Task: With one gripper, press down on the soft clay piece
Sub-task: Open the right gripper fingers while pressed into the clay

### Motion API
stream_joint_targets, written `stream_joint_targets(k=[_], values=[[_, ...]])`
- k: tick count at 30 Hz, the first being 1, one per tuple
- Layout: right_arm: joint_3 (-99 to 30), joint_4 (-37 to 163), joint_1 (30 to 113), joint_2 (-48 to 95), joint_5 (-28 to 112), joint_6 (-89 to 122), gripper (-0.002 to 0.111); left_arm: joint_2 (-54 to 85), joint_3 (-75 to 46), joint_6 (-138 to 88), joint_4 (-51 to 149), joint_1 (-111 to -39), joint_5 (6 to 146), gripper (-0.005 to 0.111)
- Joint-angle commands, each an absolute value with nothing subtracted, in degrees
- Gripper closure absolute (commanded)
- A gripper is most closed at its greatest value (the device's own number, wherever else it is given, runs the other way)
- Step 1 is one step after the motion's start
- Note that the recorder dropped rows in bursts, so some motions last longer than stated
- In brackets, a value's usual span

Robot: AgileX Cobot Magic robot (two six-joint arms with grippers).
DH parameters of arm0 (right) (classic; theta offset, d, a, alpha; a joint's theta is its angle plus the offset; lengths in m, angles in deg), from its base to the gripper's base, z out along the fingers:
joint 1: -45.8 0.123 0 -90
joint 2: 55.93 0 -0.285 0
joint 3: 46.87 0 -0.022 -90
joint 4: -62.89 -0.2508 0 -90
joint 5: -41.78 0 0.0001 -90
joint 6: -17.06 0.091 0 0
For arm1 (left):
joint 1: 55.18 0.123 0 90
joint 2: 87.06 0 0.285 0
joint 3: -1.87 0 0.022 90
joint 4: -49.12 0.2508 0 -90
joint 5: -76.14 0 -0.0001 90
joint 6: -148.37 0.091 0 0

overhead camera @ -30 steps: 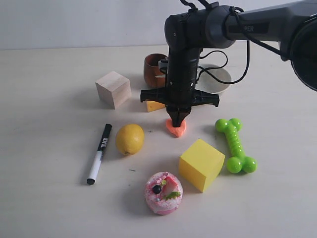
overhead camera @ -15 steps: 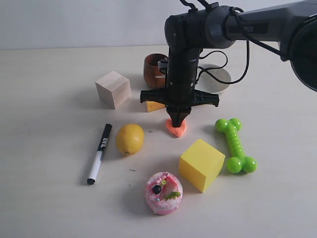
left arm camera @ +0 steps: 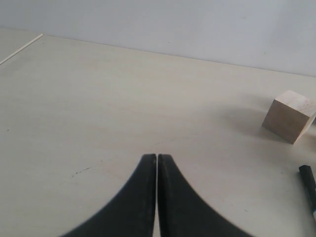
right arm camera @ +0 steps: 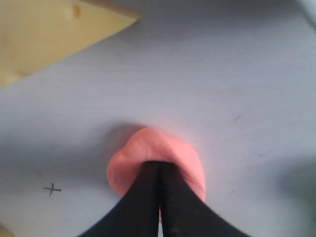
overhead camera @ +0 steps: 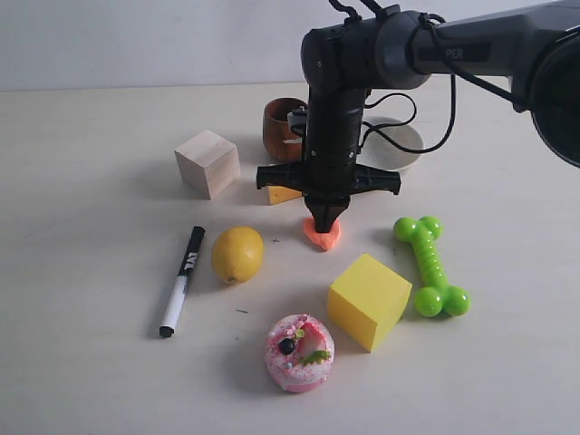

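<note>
Contact: right claw (overhead camera: 324, 218) pressed together, tips on soft clay piece (right arm camera: 160, 144) | left claw (left arm camera: 157, 159) pressed together

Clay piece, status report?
Right gripper shut, fingers tip-down on soft clay piece. Left gripper shut, away from it. Cheese wedge nearby, apart; nothing blocking.

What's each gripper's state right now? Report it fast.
Left gripper: shut, empty.
Right gripper: shut, tips pressed on the soft clay piece, not gripping it.
</note>
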State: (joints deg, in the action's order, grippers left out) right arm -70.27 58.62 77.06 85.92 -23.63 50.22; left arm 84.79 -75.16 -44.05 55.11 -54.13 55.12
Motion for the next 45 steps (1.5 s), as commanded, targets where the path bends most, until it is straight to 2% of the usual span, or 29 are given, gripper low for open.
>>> stream_joint_targets(k=[1, 3, 7, 9, 45], values=[[-68.9, 58.4, 77.1, 88.4, -22.8, 49.0, 0.108, 85.1, -75.4, -44.0, 54.8, -54.1, 55.3, 0.103], [-68.9, 58.4, 77.1, 87.9, -22.1, 48.9, 0.104, 85.1, -75.4, -44.0, 54.8, -54.1, 55.3, 0.103], [-68.9, 58.4, 77.1, 86.9, -20.8, 48.6, 0.082, 85.1, -75.4, -44.0, 54.8, -54.1, 55.3, 0.103], [-68.9, 58.4, 77.1, 86.9, -20.8, 48.6, 0.077, 85.1, -75.4, -44.0, 54.8, -54.1, 55.3, 0.103], [-68.9, 59.0, 77.1, 81.9, -20.8, 48.2, 0.081, 85.1, -75.4, -44.0, 54.8, -54.1, 55.3, 0.103]])
